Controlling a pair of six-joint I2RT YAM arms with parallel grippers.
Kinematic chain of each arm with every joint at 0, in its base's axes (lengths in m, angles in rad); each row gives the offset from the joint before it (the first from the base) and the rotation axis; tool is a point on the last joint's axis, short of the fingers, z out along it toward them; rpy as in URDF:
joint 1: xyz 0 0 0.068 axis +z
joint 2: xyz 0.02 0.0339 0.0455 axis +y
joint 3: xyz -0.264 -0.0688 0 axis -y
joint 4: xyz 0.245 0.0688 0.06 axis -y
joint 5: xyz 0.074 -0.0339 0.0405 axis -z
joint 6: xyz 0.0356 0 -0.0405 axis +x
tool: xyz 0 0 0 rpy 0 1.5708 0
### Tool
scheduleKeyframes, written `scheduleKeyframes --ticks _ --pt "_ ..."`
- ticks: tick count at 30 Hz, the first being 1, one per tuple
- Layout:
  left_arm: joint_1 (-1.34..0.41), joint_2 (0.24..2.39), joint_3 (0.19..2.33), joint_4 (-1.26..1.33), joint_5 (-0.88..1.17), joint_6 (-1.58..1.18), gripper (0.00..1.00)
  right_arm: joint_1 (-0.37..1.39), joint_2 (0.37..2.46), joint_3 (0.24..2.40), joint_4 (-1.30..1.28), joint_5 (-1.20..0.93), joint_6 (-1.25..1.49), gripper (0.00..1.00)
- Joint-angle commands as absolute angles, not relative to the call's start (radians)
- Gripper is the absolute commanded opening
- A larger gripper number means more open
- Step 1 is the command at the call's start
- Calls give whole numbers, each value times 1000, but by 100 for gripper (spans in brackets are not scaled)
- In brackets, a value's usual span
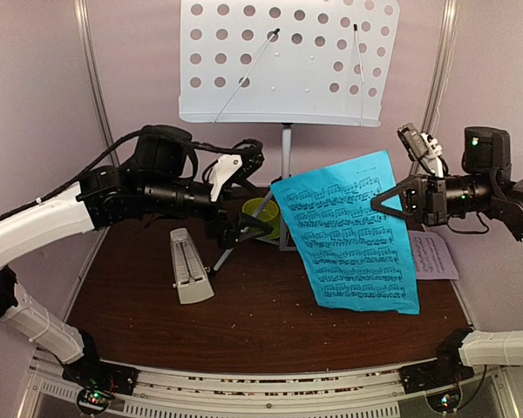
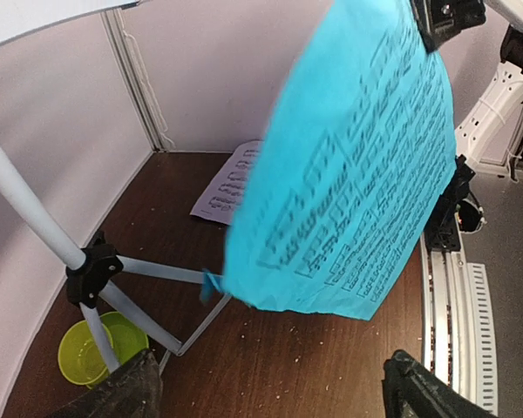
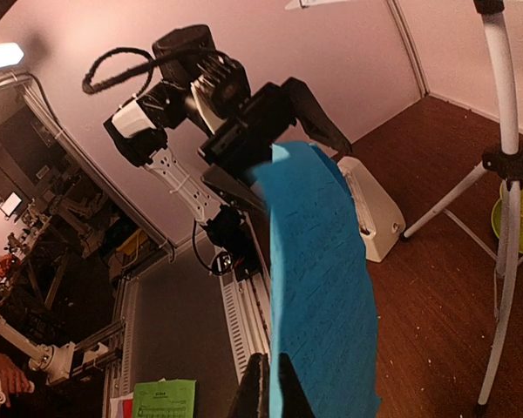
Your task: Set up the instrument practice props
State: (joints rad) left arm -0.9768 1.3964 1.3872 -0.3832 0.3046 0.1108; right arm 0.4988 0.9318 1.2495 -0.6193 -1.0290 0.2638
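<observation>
The blue music sheet [image 1: 349,231] hangs in the air over the right half of the tabletop [image 1: 244,322], printed side up and sloping, just right of the music stand's pole. The right tool [image 1: 379,202] is closed on the sheet's right edge and carries it; in the right wrist view its two fingers sit pinched together on the paper. The left tool [image 1: 248,228] faces the sheet's opposite edge with its fingers spread wide. In the left wrist view they stand far apart at the bottom corners with nothing between them but the tabletop. In the right wrist view the sheet's far edge lies close to those open fingers, though I cannot tell whether it touches them.

Behind the sheet stands the music stand [image 1: 288,61], its pale perforated desk high at the back, on a silver tripod. The pink music sheet [image 1: 431,254] lies flat on the tabletop at the right, partly under the blue one in the top view. The cream metronome [image 1: 190,266] sits left of centre, right beside the foot of a tripod leg. A lime-green bowl [image 1: 260,213] rests beside the tripod's foot, far below the left tool.
</observation>
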Motion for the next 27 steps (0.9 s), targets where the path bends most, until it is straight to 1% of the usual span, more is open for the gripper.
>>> scheduleKeyframes --ticks 1,4,9,15,18,20,25,27 --pt "-973 1360 1470 -524 287 203 90 557 953 1283 -798 -938 99 0" --pt "-973 1390 1527 -553 305 203 91 599 973 1297 -834 -897 63 0" --pt "-976 1501 1657 -608 364 159 90 662 1024 1345 -887 -818 0 0" --pt "-1009 1571 1728 -605 401 191 90 728 1098 1439 -975 -754 -78 0" --pt "-1023 1603 1756 -606 417 188 87 757 1140 1490 -997 -725 -108 0" --pt "-1027 1624 1770 -606 400 174 82 779 1172 1523 -1007 -711 -124 0" --pt "-1031 1657 1805 -614 390 130 54 799 1208 1558 -1003 -687 -150 0" --pt "-1031 1657 1802 -612 396 121 44 802 1209 1556 -997 -675 -157 0"
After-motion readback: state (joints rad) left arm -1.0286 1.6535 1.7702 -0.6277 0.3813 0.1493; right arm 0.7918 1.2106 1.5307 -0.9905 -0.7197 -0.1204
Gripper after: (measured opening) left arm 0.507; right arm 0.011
